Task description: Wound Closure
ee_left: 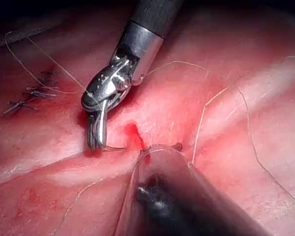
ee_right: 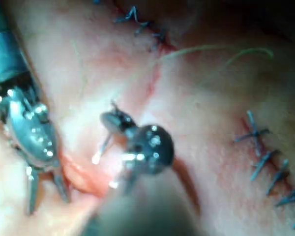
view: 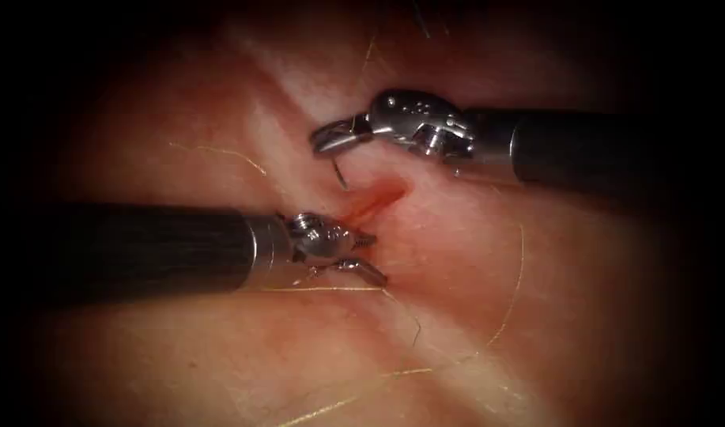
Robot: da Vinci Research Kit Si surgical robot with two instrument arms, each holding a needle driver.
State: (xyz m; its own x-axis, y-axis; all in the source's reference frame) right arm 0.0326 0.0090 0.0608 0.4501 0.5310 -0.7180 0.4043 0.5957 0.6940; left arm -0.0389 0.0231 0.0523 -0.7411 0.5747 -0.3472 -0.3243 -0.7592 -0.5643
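Note:
The tissue point(view: 180, 348) has a cut point(view: 375, 199) with red fluid in it. My right tool point(view: 324, 141) comes in above the cut, its jaws shut on the curved needle point(view: 340, 174) near its back end. The needle hangs down from the jaws and its tip meets the tissue at the cut's left edge; how deep it goes I cannot tell. The left wrist view shows the right tool point(ee_left: 96, 142) holding the thin needle point(ee_left: 116, 148) toward the cut point(ee_left: 132, 132). My left tool point(view: 370, 255) lies at the cut's lower end, jaws open and holding nothing, also in the right wrist view point(ee_right: 45, 194).
Pale thread point(view: 519, 273) loops over the tissue right of the cut and runs under the left tool point(view: 322, 289). Older rows of dark stitches point(ee_left: 32, 93) point(ee_right: 263, 150) lie farther off on the tissue. A stray thread point(view: 220, 152) lies left of the cut.

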